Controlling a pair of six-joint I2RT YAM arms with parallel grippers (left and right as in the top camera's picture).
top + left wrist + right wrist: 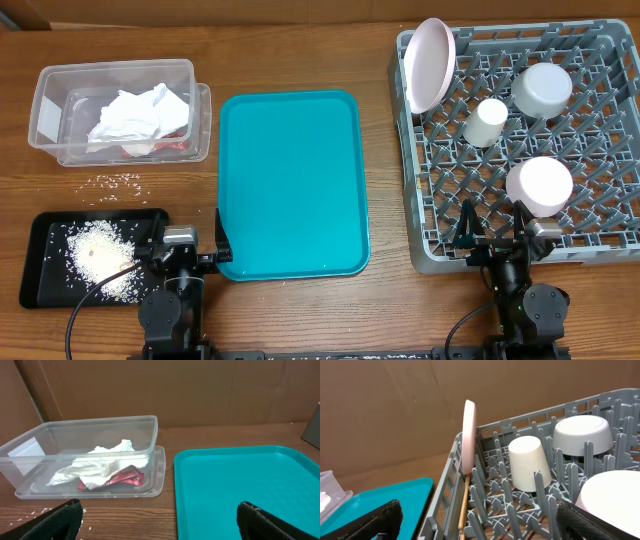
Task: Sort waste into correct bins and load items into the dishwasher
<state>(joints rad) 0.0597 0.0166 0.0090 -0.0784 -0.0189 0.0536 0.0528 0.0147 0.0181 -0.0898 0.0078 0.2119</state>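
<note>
Near edge of table (pixel 300 320): 2 arms parked side by side. Left gripper (pixel 190 245) sits between the black tray (pixel 40 262) and the teal tray (pixel 290 180), with its jaws spread wide; the left wrist view shows its fingers (pixel 55 520) at the 2 lower corners. Right gripper (pixel 495 240) sits at the near wall of the dish rack (pixel 600 232), jaws likewise wide apart, 1 dark finger at each lower corner of its wrist view.

Black tray, near left: a heap of rice crumbs (pixel 100 255) lies inside it, toward its right half. Just beyond the tray, a thin scatter of loose crumbs (pixel 118 183) lies on the bare wood.

Rack, near right: white bowl (pixel 540 185) upside down, just past the right gripper.

Middle: teal tray lies flat between the 2 sides, long edge running away from the arms.

Far left: clear tub (pixel 50 100) rests on a clear lid (pixel 159 472). Inside are the crumpled napkin (pixel 135 118) and, under its near edge, the red wrapper (pixel 125 478).

Far right, deeper in the rack: cup (pixel 487 122) upside down and tilted among the pegs. White bowl (pixel 542 88) upside down behind it. Plate (pixel 430 62) stands on edge at the far left corner, against the rack's left wall.
</note>
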